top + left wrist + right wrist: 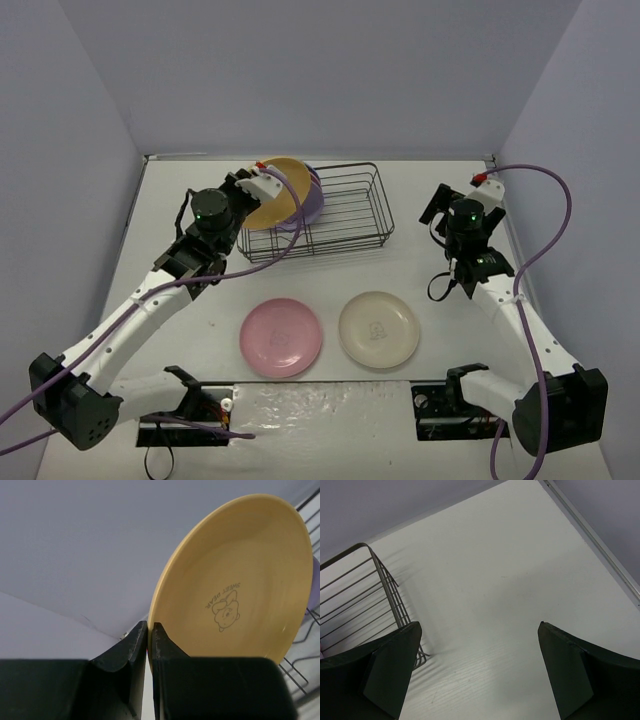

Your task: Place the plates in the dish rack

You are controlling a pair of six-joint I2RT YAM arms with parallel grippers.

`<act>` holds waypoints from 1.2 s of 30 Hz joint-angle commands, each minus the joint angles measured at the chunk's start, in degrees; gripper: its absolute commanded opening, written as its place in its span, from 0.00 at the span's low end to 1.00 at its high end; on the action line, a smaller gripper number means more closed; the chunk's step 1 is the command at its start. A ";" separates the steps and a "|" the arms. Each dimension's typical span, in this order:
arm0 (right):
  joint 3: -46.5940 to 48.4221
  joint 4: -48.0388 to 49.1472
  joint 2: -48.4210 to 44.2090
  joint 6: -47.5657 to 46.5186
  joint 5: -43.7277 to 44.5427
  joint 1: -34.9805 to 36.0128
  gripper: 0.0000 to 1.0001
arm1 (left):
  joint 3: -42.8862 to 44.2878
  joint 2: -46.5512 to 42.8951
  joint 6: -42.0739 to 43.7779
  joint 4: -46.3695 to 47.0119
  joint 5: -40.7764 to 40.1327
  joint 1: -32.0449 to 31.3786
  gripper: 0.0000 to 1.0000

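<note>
My left gripper [262,184] is shut on the rim of a yellow-orange plate [275,197] and holds it on edge over the left end of the black wire dish rack [345,210]. In the left wrist view the plate [240,590] fills the right side, bear emblem showing, its rim pinched between the fingers [149,632]. A purple plate [311,200] stands on edge in the rack just behind it. A pink plate [281,337] and a cream plate [379,329] lie flat on the table in front. My right gripper [436,207] is open and empty, right of the rack [380,590].
The white table [440,190] is walled by pale panels at the back and sides. A raised edge [592,535] runs along the table's far right side. Purple cables loop off both arms.
</note>
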 commanded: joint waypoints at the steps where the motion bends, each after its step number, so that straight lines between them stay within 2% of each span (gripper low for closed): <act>1: 1.10 3.08 1.42 -0.28 2.59 -0.48 1.00 | -1.16 0.58 12.18 22.65 -5.26 -2.17 0.00; 11: 0.85 3.13 1.29 -0.52 4.76 -0.48 1.00 | -3.67 4.45 18.12 25.46 -3.51 -3.58 0.00; 15: 0.92 3.27 1.38 0.45 4.74 -0.43 1.00 | -4.83 7.66 20.65 30.51 -5.01 -3.84 0.00; 26: 0.94 3.26 1.58 0.32 3.73 -0.57 1.00 | -8.01 11.20 28.99 34.83 -2.08 -4.83 0.00; 32: 0.96 3.41 1.83 0.49 3.46 -0.65 1.00 | -10.03 14.90 36.56 40.25 -2.25 -5.23 0.00; 36: 1.12 3.43 2.10 0.31 2.96 -0.74 1.00 | -10.94 16.80 38.42 44.88 -2.91 -5.16 0.00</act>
